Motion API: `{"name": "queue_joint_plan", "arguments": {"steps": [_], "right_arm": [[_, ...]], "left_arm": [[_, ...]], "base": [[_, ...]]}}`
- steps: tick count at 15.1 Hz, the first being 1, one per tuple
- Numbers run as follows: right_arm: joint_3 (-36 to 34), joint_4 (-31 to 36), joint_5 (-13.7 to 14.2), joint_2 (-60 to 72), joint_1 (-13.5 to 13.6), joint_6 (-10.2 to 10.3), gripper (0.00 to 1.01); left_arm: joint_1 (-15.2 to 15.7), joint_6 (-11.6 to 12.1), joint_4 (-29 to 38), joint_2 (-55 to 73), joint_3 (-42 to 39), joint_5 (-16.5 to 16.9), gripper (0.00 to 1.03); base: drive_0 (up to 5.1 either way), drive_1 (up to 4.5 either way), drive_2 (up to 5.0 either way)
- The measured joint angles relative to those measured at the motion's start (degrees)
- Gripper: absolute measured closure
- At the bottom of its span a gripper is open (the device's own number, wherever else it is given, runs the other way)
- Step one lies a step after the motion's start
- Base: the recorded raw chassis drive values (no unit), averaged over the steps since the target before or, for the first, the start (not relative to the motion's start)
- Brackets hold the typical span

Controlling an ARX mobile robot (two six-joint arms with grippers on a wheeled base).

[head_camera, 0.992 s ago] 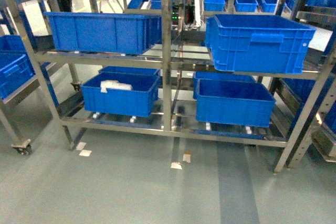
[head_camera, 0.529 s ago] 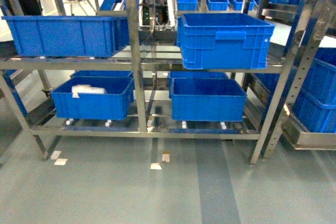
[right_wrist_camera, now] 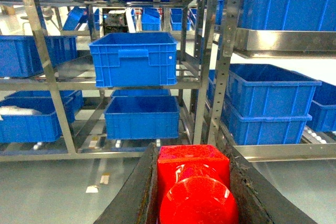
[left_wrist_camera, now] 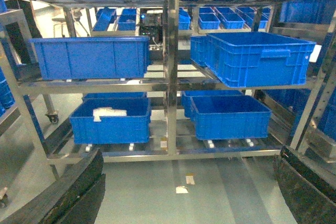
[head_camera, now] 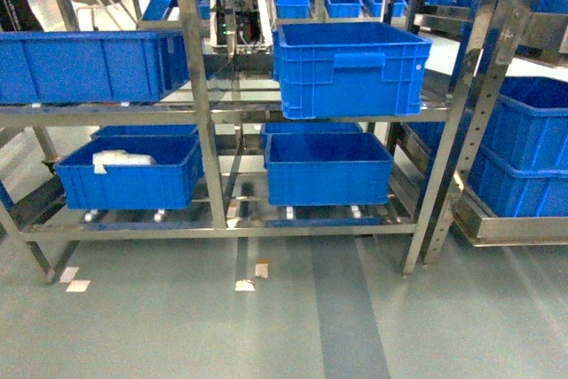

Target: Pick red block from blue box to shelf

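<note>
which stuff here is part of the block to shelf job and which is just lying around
Job:
red block, clamped in the right gripper
shelf, straight ahead

Just there:
bright blue crates on the tiers
white bag in the lower left crate
paper scraps on the floor

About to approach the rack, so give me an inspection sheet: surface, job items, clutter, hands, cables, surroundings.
Surface: grey floor, bare apart from scraps.
Job's things: red block clamped between the right hand's fingers; shelf straight ahead; the pale tub is not in view.
Clutter: paper scraps on the floor by the rack's foot; white bag in the lower left crate.
Hands: right hand shut on the block; left hand open, nothing between its fingers.
Cables: nothing seen.
Surroundings: bright blue crates on both tiers; second rack at right.
</note>
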Motion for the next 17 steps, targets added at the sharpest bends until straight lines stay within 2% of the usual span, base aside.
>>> {"name": "queue_joint_plan", "arguments": {"steps": [17], "right_arm": [[0.00, -0.04, 0.00, 0.00, 0.00, 0.00, 0.73]], "left_arm": [[0.00, 0.00, -0.24, 0.00, 0.00, 0.00, 0.05]], "base": [[0.0, 4.14, -4.1]]}}
